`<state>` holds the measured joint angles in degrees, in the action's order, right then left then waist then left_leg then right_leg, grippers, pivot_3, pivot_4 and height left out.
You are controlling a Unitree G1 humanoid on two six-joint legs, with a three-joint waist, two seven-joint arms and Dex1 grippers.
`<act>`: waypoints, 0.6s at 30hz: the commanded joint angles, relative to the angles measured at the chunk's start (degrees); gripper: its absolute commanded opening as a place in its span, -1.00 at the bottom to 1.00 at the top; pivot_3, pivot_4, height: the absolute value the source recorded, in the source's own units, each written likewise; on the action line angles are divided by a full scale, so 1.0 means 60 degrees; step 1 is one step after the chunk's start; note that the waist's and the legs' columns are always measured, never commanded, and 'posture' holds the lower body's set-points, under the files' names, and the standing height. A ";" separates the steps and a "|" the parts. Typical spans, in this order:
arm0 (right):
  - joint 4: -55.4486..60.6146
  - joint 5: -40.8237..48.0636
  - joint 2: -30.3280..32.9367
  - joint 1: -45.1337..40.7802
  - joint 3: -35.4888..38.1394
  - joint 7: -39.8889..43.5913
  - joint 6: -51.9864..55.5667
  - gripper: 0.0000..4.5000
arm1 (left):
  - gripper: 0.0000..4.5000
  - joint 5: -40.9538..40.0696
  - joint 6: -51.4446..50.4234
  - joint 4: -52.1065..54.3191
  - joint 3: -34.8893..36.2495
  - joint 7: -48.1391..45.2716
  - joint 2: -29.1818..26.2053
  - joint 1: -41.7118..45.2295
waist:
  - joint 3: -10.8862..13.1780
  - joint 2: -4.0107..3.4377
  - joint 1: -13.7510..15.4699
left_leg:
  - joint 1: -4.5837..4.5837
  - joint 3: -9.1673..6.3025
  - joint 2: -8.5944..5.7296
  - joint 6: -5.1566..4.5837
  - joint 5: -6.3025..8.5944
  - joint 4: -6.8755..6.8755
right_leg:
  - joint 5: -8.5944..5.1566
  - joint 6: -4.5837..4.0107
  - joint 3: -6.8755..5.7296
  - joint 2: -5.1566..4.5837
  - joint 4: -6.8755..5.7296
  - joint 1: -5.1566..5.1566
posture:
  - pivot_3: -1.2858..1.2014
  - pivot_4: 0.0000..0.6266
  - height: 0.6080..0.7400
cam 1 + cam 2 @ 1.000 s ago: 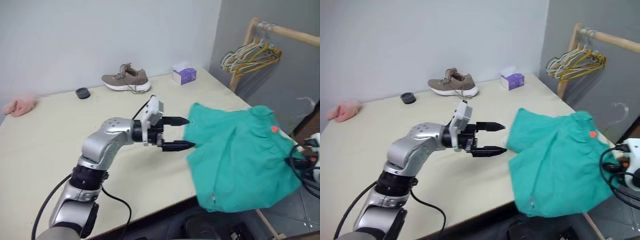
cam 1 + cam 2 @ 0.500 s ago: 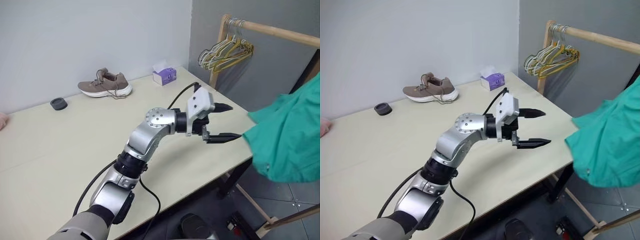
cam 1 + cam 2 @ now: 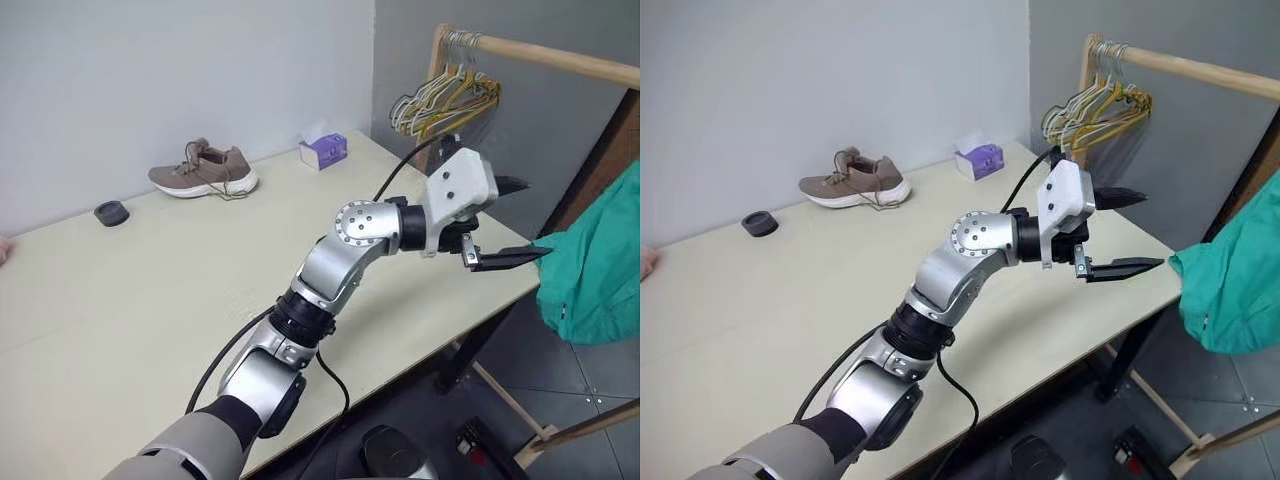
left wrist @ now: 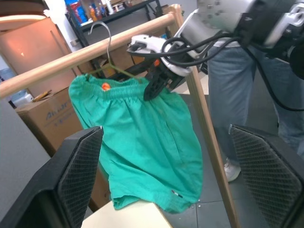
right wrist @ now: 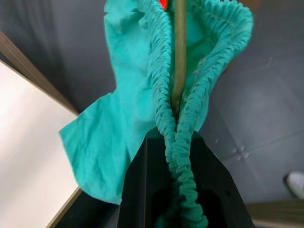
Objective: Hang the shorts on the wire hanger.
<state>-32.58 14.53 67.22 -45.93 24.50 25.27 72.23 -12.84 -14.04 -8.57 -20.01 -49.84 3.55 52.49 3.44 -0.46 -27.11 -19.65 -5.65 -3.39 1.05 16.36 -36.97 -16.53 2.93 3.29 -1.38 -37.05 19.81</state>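
Left pincer (image 3: 508, 222) spread wide past our desk (image 3: 120, 300) edge, grasping nothing. From our left wrist, the shorts (image 4: 142, 142) dangle off the wire hanger (image 4: 110, 56). Right wrist: right pincer (image 5: 178, 190) clenched on their waistband.

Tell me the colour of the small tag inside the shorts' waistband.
Orange, on the teal-green shorts; the tag shows best in the left wrist view.

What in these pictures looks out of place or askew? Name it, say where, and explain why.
A shoe lies on the table beside a tissue box, an odd place for footwear. The shorts hang lopsided, pinched at the waistband by the right gripper, with the hanger poking out above.
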 commanded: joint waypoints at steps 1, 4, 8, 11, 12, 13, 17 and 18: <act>-0.0807 -0.0136 0.0307 -0.0618 -0.0453 0.0218 -0.0294 -0.99 | 1.00 0.0034 0.0221 0.0052 0.0027 0.0010 0.0135 0.0280 | 0.0002 0.0001 0.0012 | 0.0002 0.0010 -0.0001 -0.0002 0.0002 0.0000 | 0.0001 0.0004 0.0016 0.0000 0.0001 0.0000 | -0.35 -0.83 1.00; -0.1593 -0.0239 0.0410 -0.1042 -0.0955 0.0441 -0.0532 -0.99 | 1.00 -0.0184 0.0027 0.0045 0.0019 -0.0237 0.0262 0.0348 | 0.0004 -0.0002 0.0018 | 0.0014 0.0061 -0.0007 -0.0019 0.0014 -0.0005 | 0.0006 0.0033 0.0067 -0.0003 0.0006 0.0000 | -0.35 -0.83 1.00; -0.2325 -0.0431 0.0522 -0.1557 -0.1512 0.0777 -0.0916 -0.99 | 1.00 -0.0251 -0.0127 -0.0008 0.0009 -0.0390 0.0417 0.0425 | 0.0009 0.0005 0.0007 | 0.0035 0.0128 -0.0007 -0.0044 0.0034 -0.0006 | 0.0012 0.0059 0.0131 -0.0003 0.0016 -0.0002 | -0.35 -0.82 1.00; -0.2466 -0.0489 0.0545 -0.1657 -0.1794 0.1125 -0.1062 -0.99 | 1.00 -0.0208 -0.0114 -0.0095 0.0011 -0.0390 0.0511 0.0471 | 0.0011 0.0009 -0.0011 | 0.0056 0.0155 -0.0005 -0.0049 0.0049 -0.0007 | 0.0010 0.0069 0.0152 -0.0003 0.0020 -0.0017 | -0.35 -0.82 1.00; -0.2468 -0.0510 0.0548 -0.1665 -0.1846 0.1172 -0.1115 -0.99 | 1.00 -0.0198 -0.0111 -0.0110 0.0018 -0.0395 0.0529 0.0477 | 0.0013 0.0012 -0.0013 | 0.0070 0.0159 -0.0004 -0.0048 0.0053 -0.0007 | 0.0009 0.0070 0.0156 -0.0003 0.0022 -0.0026 | -0.35 -0.82 1.00; -0.2434 -0.0468 0.0538 -0.1674 -0.1792 0.1191 -0.1119 -0.99 | 1.00 -0.0200 -0.0110 -0.0134 0.0027 -0.0407 0.0551 0.0480 | 0.0013 0.0012 -0.0015 | 0.0087 0.0165 -0.0002 -0.0047 0.0058 -0.0005 | 0.0007 0.0073 0.0161 -0.0002 0.0022 -0.0036 | -0.35 -0.83 1.00; -0.2129 -0.0203 0.0554 -0.1568 -0.1071 0.0843 -0.1031 -0.45 | 1.00 -0.0197 -0.0072 -0.0262 0.0036 -0.0474 0.0590 0.0512 | 0.0013 0.0011 -0.0015 | 0.0122 0.0175 -0.0002 -0.0051 0.0076 -0.0004 | -0.0005 0.0091 0.0175 -0.0002 0.0023 -0.0068 | -0.35 -0.85 1.00; -0.1895 -0.0094 0.0570 -0.1494 -0.0871 0.0830 -0.0856 -0.29 | 1.00 -0.0195 -0.0068 -0.0283 0.0036 -0.0495 0.0589 0.0518 | 0.0013 0.0010 -0.0015 | 0.0123 0.0176 -0.0002 -0.0052 0.0080 -0.0005 | -0.0005 0.0092 0.0177 -0.0002 0.0024 -0.0069 | -0.35 -0.86 1.00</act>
<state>-47.39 12.67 69.18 -54.49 16.47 30.80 66.84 -13.56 -14.83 -10.19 -20.03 -52.47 6.81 54.01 3.52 -0.40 -27.20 -18.92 -4.59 -3.40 0.72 16.85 -37.00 -16.57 3.48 4.38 -1.40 -36.91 19.39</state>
